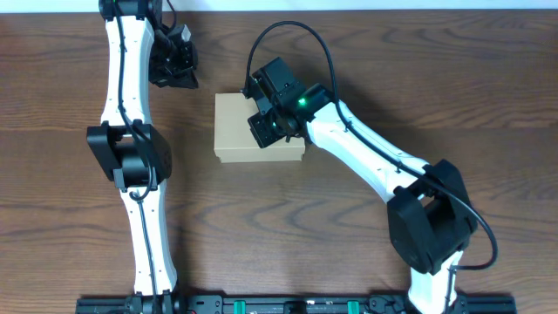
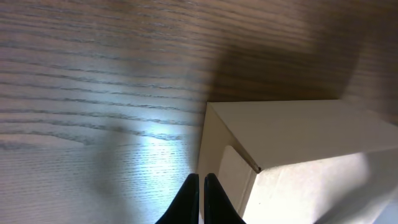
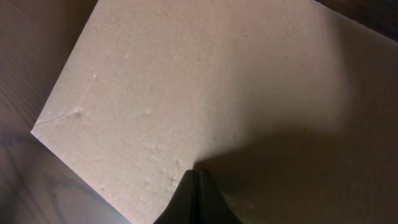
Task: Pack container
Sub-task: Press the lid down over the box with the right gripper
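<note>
The container (image 1: 235, 131) is a plain tan cardboard box with its lid closed, in the middle of the table. My right gripper (image 1: 266, 131) is shut and empty, its tips right over the lid; the right wrist view shows the tips (image 3: 195, 175) against the box top (image 3: 186, 81). My left gripper (image 1: 179, 74) is shut and empty, apart from the box and just left of it. The left wrist view shows its tips (image 2: 201, 180) above the table beside the box's end (image 2: 292, 143), where a tucked flap shows.
Dark wood-grain table (image 1: 349, 235). The left arm (image 1: 131, 148) stretches along the left side, the right arm (image 1: 384, 166) runs from the front right to the box. A black rail (image 1: 279, 305) lines the front edge.
</note>
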Controlling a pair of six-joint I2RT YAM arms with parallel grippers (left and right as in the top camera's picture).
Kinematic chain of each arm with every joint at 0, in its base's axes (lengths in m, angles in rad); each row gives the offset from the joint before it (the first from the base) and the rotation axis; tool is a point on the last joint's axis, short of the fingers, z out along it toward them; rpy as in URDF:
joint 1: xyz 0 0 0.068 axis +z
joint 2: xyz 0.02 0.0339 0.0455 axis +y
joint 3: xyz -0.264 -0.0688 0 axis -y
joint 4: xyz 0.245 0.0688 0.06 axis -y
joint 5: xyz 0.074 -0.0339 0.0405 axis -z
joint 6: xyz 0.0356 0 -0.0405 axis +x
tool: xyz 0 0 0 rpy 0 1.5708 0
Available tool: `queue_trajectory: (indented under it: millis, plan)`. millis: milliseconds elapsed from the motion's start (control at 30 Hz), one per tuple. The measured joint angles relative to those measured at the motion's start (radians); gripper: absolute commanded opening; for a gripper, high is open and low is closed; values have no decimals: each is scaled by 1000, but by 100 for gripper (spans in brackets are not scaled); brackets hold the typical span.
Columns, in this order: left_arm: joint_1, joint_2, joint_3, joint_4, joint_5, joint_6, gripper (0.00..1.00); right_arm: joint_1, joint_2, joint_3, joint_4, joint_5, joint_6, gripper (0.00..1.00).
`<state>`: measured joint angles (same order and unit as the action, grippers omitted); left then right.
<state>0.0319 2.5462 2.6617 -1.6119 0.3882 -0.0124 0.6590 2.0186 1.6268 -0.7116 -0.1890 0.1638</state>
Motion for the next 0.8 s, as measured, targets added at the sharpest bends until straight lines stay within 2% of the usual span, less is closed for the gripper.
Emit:
queue_trajectory:
  millis: [200,267,300,333,367,400,433,800]
  plan:
    - [0,-1,0,0,-7,16,5,0,0,12,-3,7,-11,1]
    - [0,-6,0,0,-11,18,12,0,0,19,-8,11,-19,43]
    - [0,-11,0,0,-14,23,24,0,0,24,-11,14,-26,73]
    - [0,-17,0,0,-17,27,41,0,0,34,-13,22,-30,99]
    - [0,-26,0,0,-21,29,72,0,-2,42,-15,26,-33,99]
    - [0,-39,0,0,-22,32,92,0,-4,47,-16,29,-36,99]
    - [0,-52,0,0,-23,33,96,0,-8,50,-14,32,-39,99]
    - [1,-245,7,0,11,29,96,-47,-201,57,-56,44,-63,99]
